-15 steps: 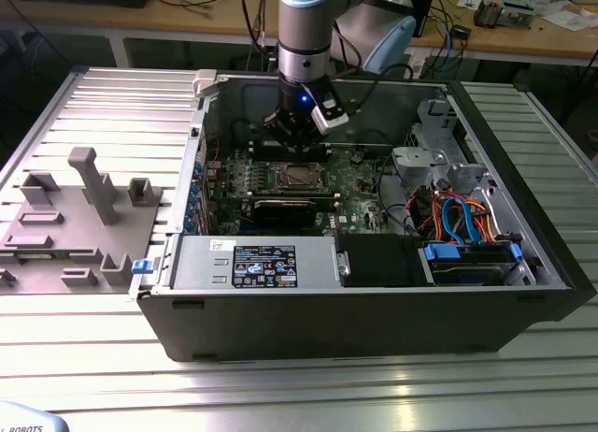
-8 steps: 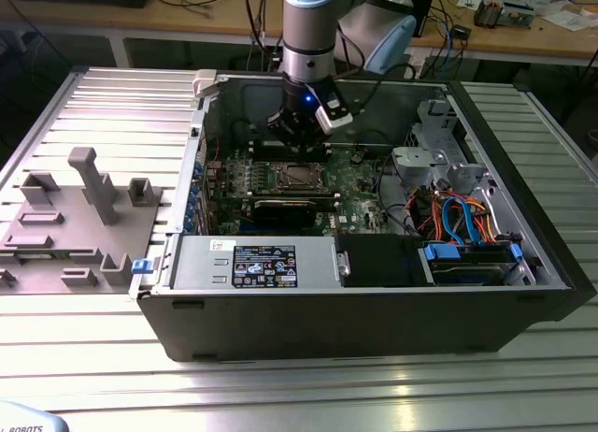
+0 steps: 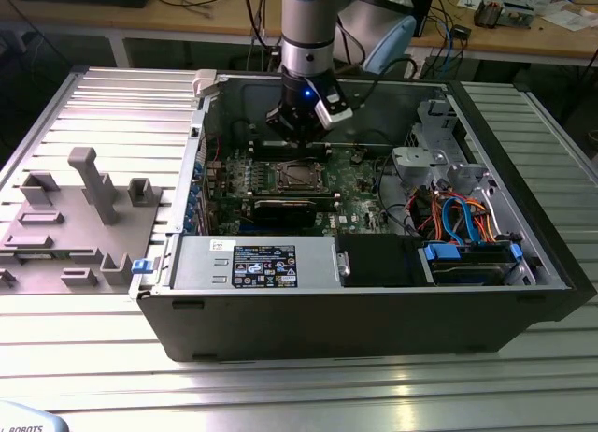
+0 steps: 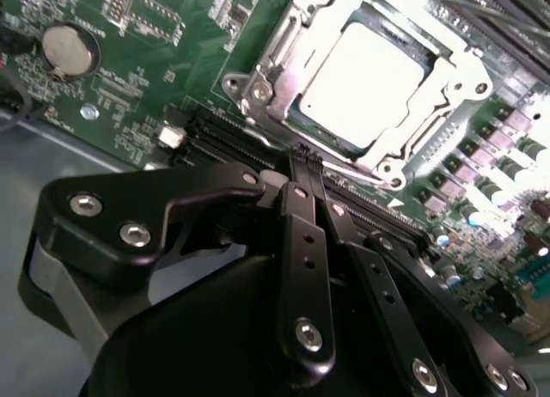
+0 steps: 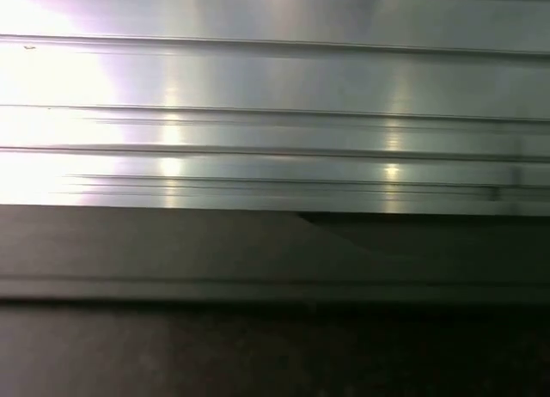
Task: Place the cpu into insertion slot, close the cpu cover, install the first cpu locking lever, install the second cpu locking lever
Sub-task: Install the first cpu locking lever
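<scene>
While the gripper (image 4: 308, 161) hangs inside the open computer case (image 3: 374, 310), its fingers meet at their tips with nothing between them, pointing at the near edge of the insertion slot (image 4: 369, 79). In the second wrist view the cpu (image 4: 365, 75) sits in that slot at the upper right of the frame, framed by the cpu cover (image 4: 275, 70), which appears to be down. In the exterior view the gripper (image 3: 297, 133) hovers above the slot (image 3: 301, 176) at frame centre.
</scene>
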You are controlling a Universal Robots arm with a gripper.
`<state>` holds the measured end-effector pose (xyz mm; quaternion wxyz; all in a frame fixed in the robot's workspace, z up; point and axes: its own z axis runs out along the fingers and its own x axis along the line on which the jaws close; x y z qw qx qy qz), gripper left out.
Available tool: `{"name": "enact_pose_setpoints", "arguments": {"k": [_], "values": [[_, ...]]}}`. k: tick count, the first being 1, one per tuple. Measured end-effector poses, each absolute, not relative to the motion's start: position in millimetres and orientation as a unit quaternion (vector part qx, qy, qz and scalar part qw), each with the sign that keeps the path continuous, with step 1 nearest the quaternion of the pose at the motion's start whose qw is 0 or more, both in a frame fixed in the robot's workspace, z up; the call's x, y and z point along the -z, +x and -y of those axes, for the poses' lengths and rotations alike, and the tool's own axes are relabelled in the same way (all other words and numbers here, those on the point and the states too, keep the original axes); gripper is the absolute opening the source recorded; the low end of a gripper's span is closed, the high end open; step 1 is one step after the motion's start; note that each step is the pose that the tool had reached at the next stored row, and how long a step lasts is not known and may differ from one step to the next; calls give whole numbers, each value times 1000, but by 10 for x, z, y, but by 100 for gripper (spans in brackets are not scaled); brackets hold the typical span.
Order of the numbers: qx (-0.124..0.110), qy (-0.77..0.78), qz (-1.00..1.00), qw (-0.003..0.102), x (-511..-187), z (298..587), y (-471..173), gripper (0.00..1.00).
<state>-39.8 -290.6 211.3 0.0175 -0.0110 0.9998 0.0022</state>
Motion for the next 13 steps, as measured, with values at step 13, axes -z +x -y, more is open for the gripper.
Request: {"name": "enact_pose_setpoints", "arguments": {"k": [13], "values": [[-2, -15, -1000, 15, -2044, 2904, -399, 11]]}}
